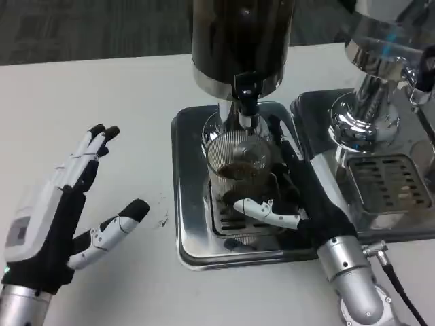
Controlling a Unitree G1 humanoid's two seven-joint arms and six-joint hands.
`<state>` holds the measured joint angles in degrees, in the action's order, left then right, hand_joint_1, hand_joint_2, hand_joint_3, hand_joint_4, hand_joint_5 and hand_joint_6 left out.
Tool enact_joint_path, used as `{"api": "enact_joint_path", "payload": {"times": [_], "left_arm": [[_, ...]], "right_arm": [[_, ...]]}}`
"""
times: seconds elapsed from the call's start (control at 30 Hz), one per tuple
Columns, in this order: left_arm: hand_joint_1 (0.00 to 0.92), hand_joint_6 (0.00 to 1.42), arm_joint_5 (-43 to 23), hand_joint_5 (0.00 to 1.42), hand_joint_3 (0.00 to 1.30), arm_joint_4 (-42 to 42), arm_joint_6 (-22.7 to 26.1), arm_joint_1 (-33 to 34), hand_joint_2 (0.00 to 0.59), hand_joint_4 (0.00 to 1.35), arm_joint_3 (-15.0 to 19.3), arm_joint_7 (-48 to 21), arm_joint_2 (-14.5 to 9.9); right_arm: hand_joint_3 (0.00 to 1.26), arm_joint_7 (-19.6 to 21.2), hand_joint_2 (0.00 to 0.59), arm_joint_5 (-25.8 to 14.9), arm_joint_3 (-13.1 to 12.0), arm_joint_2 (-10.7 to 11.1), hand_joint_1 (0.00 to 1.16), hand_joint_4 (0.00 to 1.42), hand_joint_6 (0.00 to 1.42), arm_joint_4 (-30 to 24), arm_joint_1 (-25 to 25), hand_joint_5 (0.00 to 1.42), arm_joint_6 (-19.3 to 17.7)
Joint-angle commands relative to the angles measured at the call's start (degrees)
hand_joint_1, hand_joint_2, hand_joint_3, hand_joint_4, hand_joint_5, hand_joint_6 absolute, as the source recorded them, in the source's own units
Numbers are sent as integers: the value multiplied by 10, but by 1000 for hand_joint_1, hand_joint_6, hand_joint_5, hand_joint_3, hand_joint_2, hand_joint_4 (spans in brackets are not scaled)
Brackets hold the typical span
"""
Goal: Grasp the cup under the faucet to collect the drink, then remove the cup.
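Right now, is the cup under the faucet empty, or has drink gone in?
Partly filled: the clear ribbed cup shows dark liquid low inside, below the faucet. The right robot hand is open around it as it stands upright.

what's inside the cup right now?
The cup, under the faucet with the right hand open around it, has dark liquid low inside. Its bottom is hidden by the fingers.

The left hand [58,217] has a white, panelled back with a small grey rectangular inset, black undersides and joints, and fingers in white segments ending in black tips. It joins a silver cylindrical forearm [24,305] at a black wrist. The right hand [299,204] is mostly black, with one white segmented finger. Its silver forearm [350,272] carries a metal plug and a black cable [401,292].
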<state>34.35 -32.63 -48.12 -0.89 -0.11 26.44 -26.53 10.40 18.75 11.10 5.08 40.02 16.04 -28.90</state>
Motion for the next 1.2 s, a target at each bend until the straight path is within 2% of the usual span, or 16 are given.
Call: {"api": "enact_joint_path", "payload": {"times": [0.03,0.43,0.67,1.03,1.2], "left_arm": [[0,122,6,176,98,-5,3,-13,163,0,-10,14,-6],[0,122,1,174,105,2,5,-27,164,0,-14,16,-6],[0,122,-2,175,108,7,6,-34,164,0,-10,16,-7],[0,121,-4,174,114,2,9,-32,165,0,-11,14,-8],[0,121,-5,175,115,4,9,-33,168,0,-11,14,-7]], "right_arm": [[0,-15,142,2,7,1,818,77,287,8,-2,99,16],[0,-56,144,-16,12,3,742,142,321,-7,-7,132,33],[0,-76,154,-16,21,9,746,154,334,-23,-11,136,37],[0,-42,157,32,41,21,749,138,327,-65,-26,126,55],[1,-27,157,37,42,18,749,143,327,-70,-32,131,63]]}}
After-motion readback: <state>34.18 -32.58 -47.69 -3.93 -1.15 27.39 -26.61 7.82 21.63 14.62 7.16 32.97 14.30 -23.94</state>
